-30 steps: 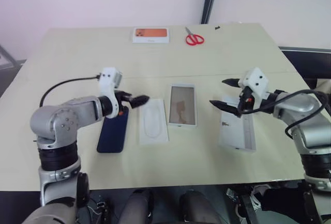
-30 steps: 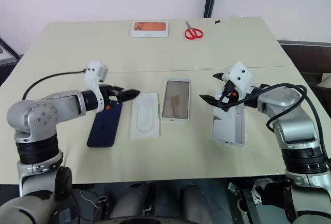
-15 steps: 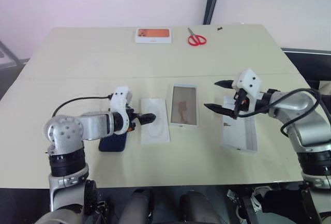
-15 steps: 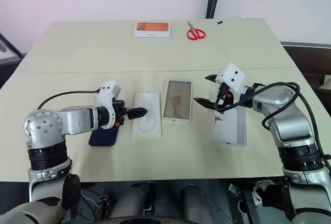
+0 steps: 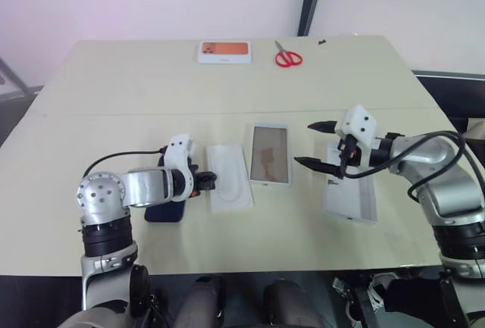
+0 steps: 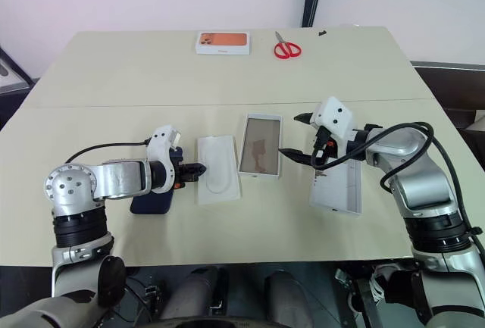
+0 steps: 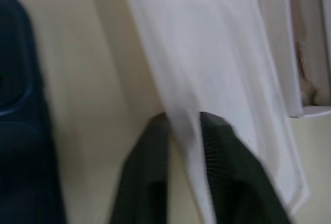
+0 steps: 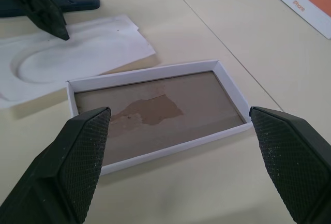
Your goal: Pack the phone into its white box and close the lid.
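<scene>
The dark navy phone (image 5: 164,208) lies flat on the table, partly hidden under my left forearm. Just right of it, my left gripper (image 5: 211,184) is shut on the left edge of a flat white insert (image 7: 207,53) with an oval outline; one finger is above the sheet and one below. The white box (image 5: 269,182) sits open beside the insert and shows its brownish inner panel. My right gripper (image 5: 305,144) hovers open between the box and the lid (image 5: 352,199). The lid lies inside-up on the right, partly hidden under that hand.
A white box with an orange picture (image 5: 223,51) and red scissors (image 5: 286,57) lie at the far edge of the beige table (image 5: 114,101). A seam crosses the tabletop behind the items.
My left gripper has dropped low towards the table and closed on the insert's left edge; the insert now sits slightly askew. My right gripper has drifted a little left, still open.
</scene>
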